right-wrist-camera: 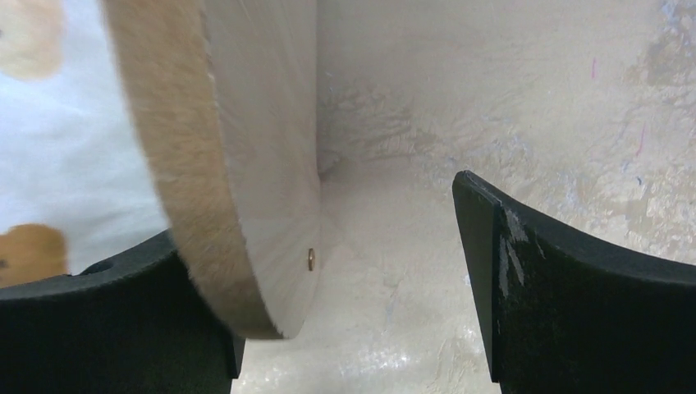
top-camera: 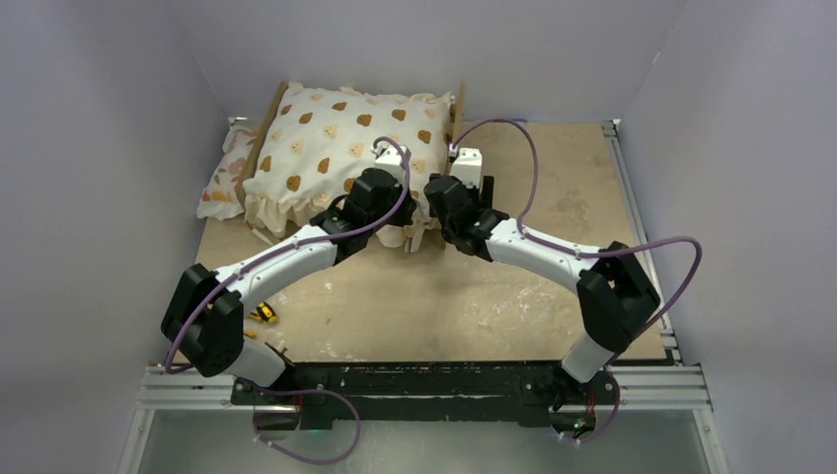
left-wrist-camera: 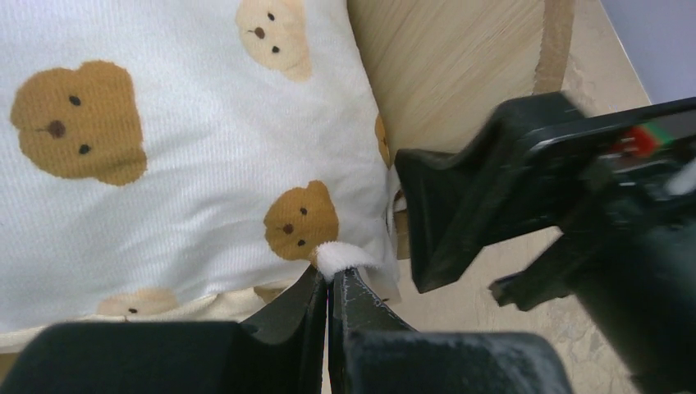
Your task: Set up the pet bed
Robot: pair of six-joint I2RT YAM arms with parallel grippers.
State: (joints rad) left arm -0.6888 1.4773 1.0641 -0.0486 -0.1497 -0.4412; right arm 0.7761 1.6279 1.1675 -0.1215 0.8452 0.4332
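Sitting at eleven o'clock on the worktop (top-camera: pixel 553 207), the pet bed (top-camera: pixel 458 109) looks light and stiff, best held by its rounded wooden board (right-wrist-camera: pixel 246 164), which the right gripper (right-wrist-camera: pixel 328 238) straddles with jaws apart, while the left gripper (left-wrist-camera: pixel 330 283) pinches a corner frill of the soft cushion (left-wrist-camera: pixel 164 205).

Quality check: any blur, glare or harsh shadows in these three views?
Top external: even, diffuse light, sharp, faint shadows on the table. Left wrist: cushion weave crisp, no glare. Right wrist: pet bed board close to the lens and soft; mild sheen on the table beside it.
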